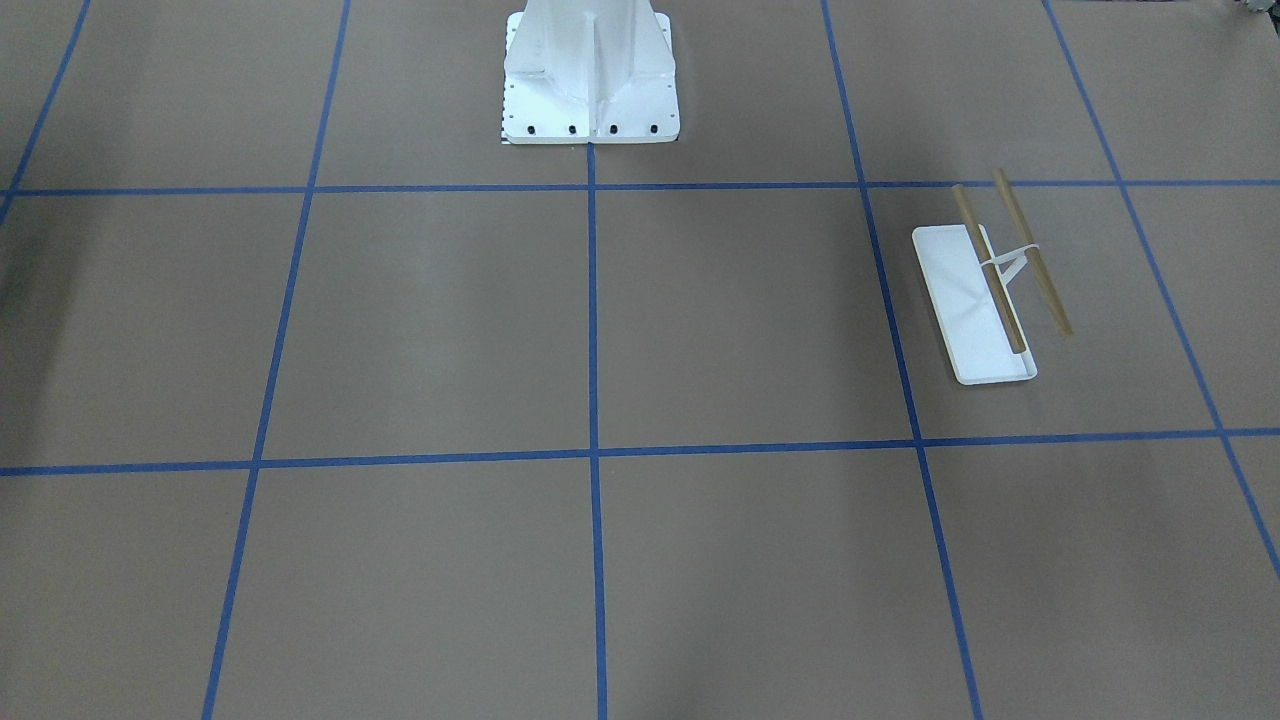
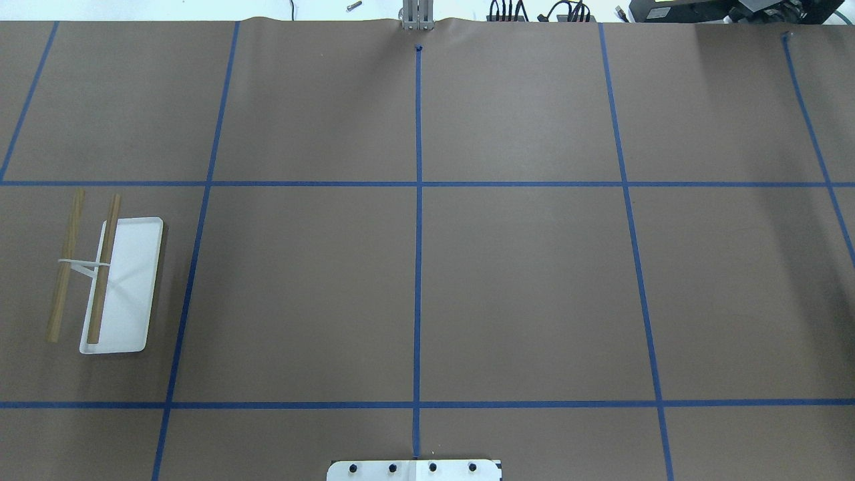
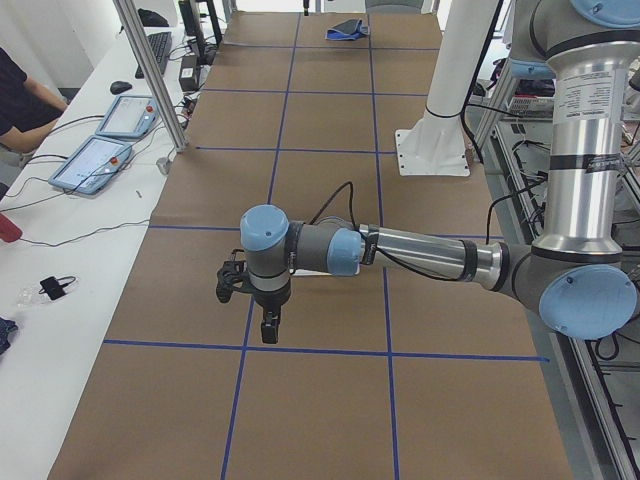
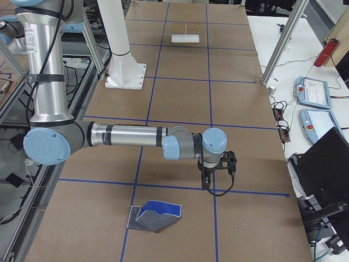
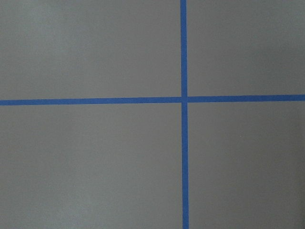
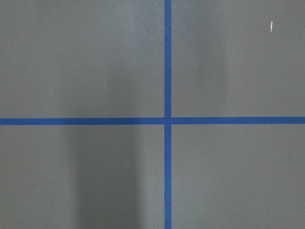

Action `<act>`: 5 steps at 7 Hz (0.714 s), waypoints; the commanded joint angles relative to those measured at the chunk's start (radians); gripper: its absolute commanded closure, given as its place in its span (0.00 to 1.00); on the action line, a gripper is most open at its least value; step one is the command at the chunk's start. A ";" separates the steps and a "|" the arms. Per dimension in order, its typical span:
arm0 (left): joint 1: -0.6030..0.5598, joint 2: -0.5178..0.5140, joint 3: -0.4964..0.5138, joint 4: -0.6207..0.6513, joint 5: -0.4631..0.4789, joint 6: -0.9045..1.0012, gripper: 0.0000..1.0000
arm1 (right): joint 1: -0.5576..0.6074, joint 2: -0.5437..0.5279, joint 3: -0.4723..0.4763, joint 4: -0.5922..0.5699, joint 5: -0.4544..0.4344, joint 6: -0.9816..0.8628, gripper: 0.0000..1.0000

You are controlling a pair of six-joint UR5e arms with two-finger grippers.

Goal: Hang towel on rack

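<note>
The rack stands on the brown table on the robot's left side, a white tray base with two tan wooden bars. It also shows in the overhead view and far off in the exterior right view. The towel lies crumpled on the table at the robot's right end, dark grey with blue showing. It also shows far off in the exterior left view. My left gripper and my right gripper hang above bare table. I cannot tell whether they are open or shut.
The large white bolted pedestal stands at the robot's side of the table. Blue tape lines grid the brown table top. Aluminium posts, pendants and an operator are along the far side.
</note>
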State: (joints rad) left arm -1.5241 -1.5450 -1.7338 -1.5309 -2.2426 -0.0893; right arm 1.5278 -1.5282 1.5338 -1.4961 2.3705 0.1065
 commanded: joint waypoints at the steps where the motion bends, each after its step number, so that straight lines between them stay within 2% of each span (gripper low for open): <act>1: 0.001 -0.001 -0.003 -0.002 0.000 0.000 0.01 | 0.006 -0.009 0.029 -0.024 0.004 -0.001 0.00; 5: 0.001 -0.003 -0.003 -0.002 0.006 -0.001 0.01 | 0.006 -0.014 0.020 -0.013 0.000 -0.002 0.00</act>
State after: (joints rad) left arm -1.5232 -1.5467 -1.7353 -1.5324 -2.2405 -0.0872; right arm 1.5339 -1.5429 1.5558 -1.5123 2.3701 0.1044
